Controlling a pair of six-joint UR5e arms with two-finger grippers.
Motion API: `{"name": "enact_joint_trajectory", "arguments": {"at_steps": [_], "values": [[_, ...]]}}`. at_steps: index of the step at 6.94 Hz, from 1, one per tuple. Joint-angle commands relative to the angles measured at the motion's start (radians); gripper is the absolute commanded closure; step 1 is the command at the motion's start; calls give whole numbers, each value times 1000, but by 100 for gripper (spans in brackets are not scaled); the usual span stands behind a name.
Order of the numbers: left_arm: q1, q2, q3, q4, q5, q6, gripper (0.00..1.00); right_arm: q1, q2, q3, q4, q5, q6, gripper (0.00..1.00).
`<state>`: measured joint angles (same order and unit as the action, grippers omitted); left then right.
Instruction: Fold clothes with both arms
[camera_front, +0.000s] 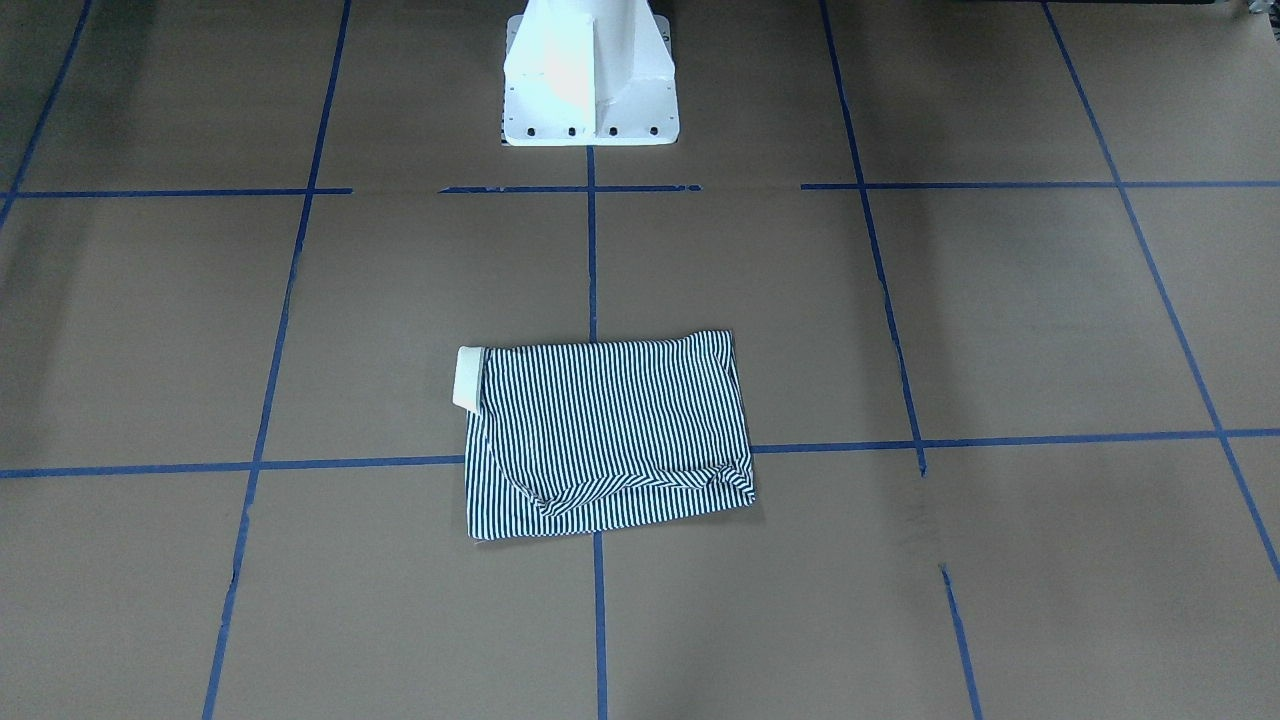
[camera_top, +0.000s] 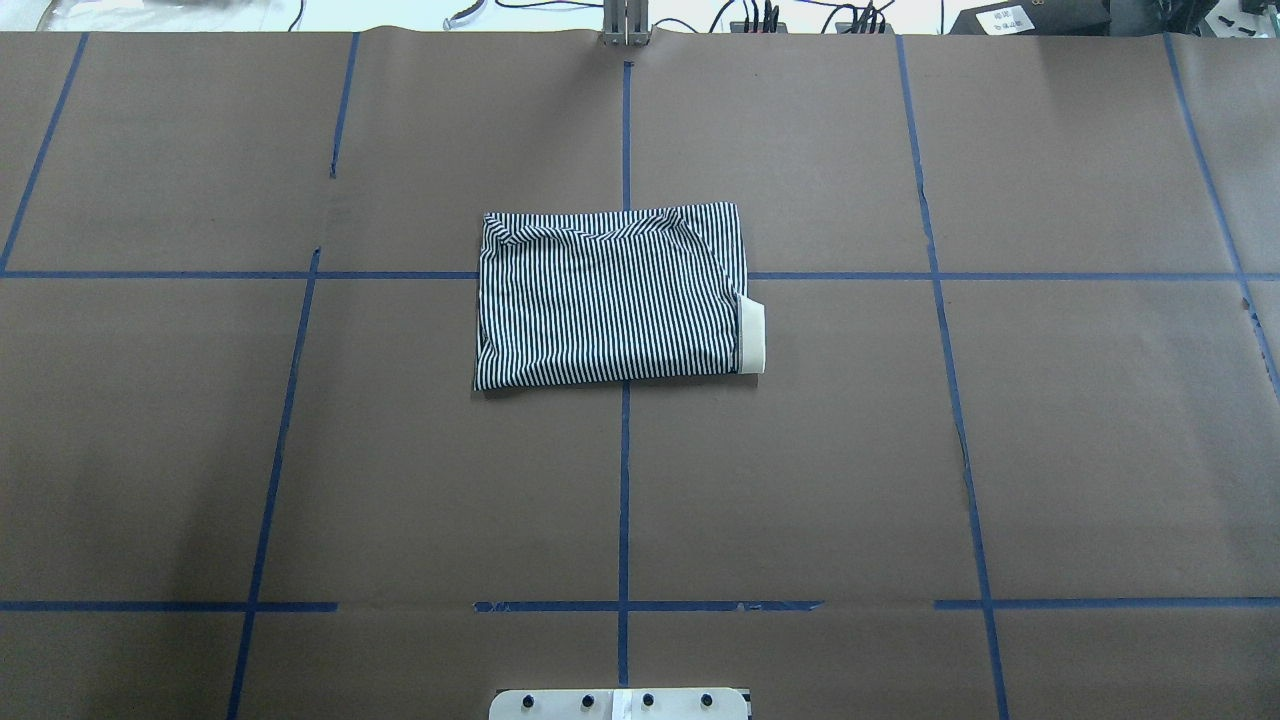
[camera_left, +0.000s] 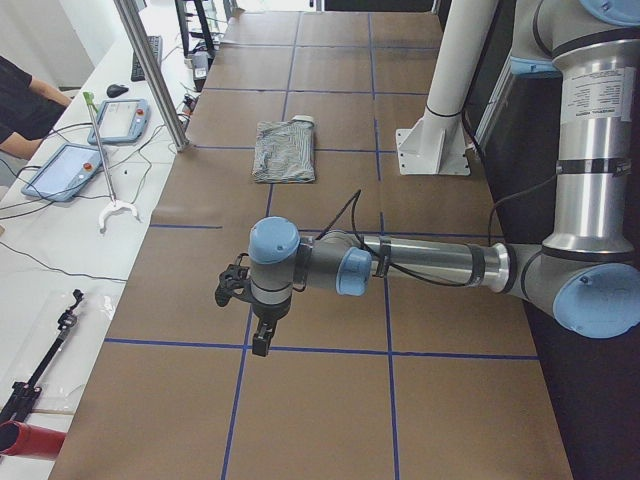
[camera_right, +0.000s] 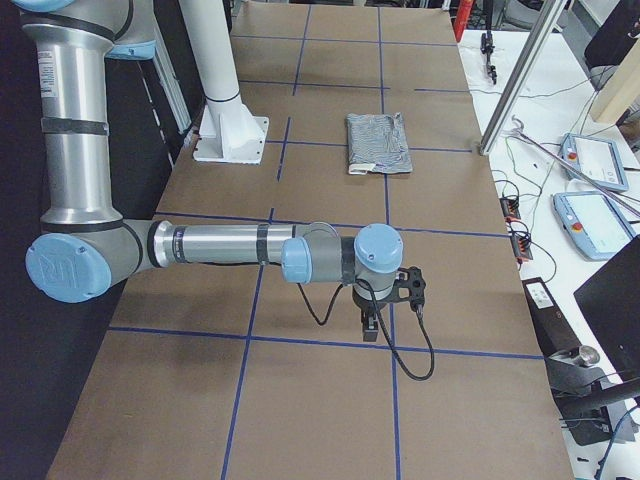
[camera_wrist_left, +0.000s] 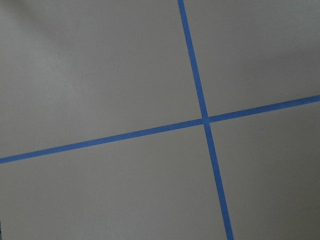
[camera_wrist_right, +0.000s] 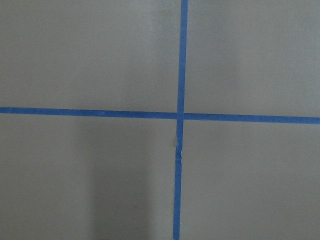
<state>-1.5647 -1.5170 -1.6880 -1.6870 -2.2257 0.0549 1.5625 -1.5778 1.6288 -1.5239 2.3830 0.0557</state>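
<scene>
The striped navy-and-white polo shirt (camera_front: 610, 435) lies folded into a flat rectangle in the middle of the table, its cream collar (camera_front: 468, 378) sticking out at one short end. It also shows in the overhead view (camera_top: 610, 297) and both side views (camera_left: 284, 150) (camera_right: 379, 143). Neither arm is near it. My left gripper (camera_left: 262, 340) hangs over the table's left end, far from the shirt. My right gripper (camera_right: 370, 325) hangs over the right end. Both show only in side views, so I cannot tell whether they are open or shut. The wrist views show only brown paper and blue tape.
The white pedestal base (camera_front: 590, 100) stands at the robot's side of the table. Blue tape lines (camera_top: 625, 480) grid the brown surface. A metal post (camera_left: 150, 70), tablets (camera_left: 60, 170) and cables sit on the white bench beyond the far edge, with an operator (camera_left: 25, 95) there.
</scene>
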Motion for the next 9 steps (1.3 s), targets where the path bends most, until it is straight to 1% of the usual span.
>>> {"name": "enact_joint_trajectory", "arguments": {"at_steps": [1,3,4,5,9], "values": [[0,0,7,1,0,-42,0,-12,-2,-1,37,4,41,0],[0,-2,5,1,-3,-140,0,-12,-2,-1,37,2,42,0],[0,-2,5,1,-5,-142,0,-12,-2,-3,37,4,44,0],[0,0,10,1,-37,-150,0,-12,-2,-3,37,4,42,0],[0,-6,11,0,-40,-150,0,-12,-2,-3,37,9,42,0]]}}
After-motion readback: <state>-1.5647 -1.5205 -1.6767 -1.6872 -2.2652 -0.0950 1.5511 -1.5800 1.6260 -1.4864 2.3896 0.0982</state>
